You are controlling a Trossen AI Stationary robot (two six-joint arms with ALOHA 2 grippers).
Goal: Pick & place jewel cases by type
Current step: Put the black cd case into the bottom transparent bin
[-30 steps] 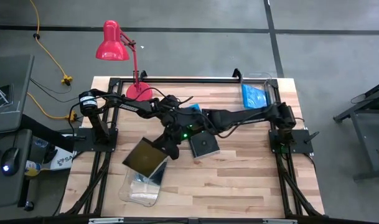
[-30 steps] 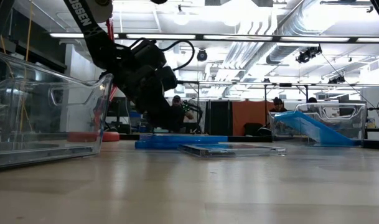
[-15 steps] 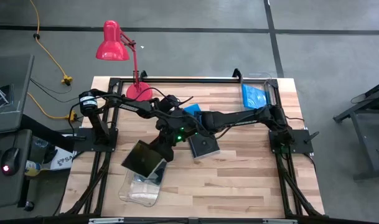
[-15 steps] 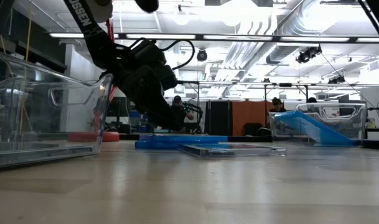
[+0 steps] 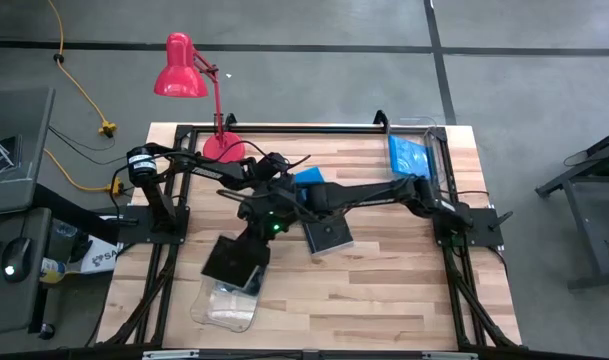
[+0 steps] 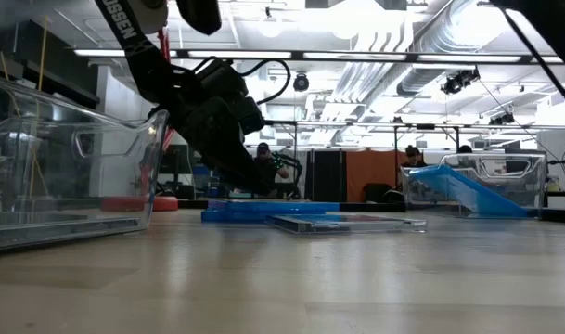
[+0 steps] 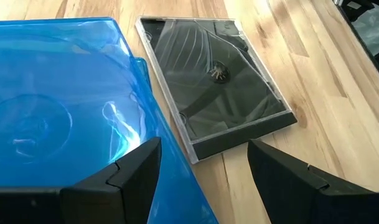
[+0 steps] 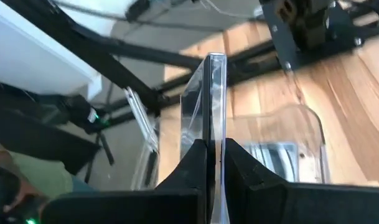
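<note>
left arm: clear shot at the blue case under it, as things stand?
Probably yes. The left gripper hangs open right over the blue jewel case, nothing lying on it. The right gripper, shut on a dark jewel case, is off by the clear bin.

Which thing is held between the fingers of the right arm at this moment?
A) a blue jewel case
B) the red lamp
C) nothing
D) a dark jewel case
D: the right gripper is shut on the edge of a dark jewel case, carried above the clear bin at the table's front left; the blue jewel case lies on the table.
</note>
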